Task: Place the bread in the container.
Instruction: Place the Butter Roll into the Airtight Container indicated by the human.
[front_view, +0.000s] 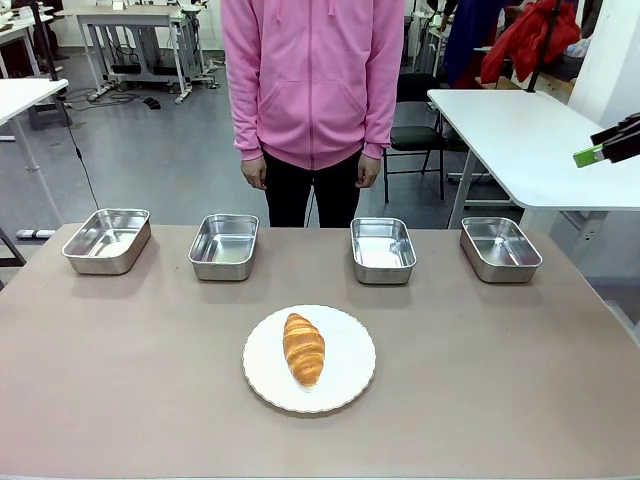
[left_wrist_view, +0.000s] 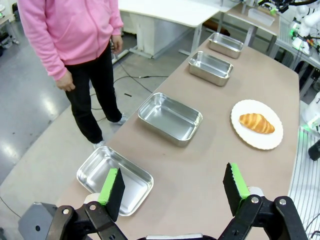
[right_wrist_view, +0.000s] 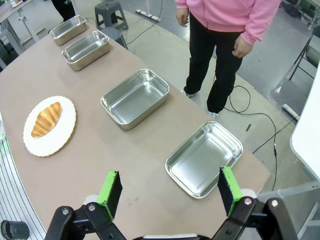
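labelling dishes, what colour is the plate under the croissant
White plate, scalloped rim; clearest in the front view.

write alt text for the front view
A croissant lies on a white plate at the near middle of a brown table; four empty steel pans stand in a row behind it, before a person in a pink hoodie.

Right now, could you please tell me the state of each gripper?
Left green-padded gripper: open, holding nothing.
Right green-padded gripper: open, holding nothing.

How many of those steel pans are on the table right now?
4, in one row along the far side of the table: far-left pan, centre-left pan, centre-right pan, far-right pan. All empty; none seems hidden.
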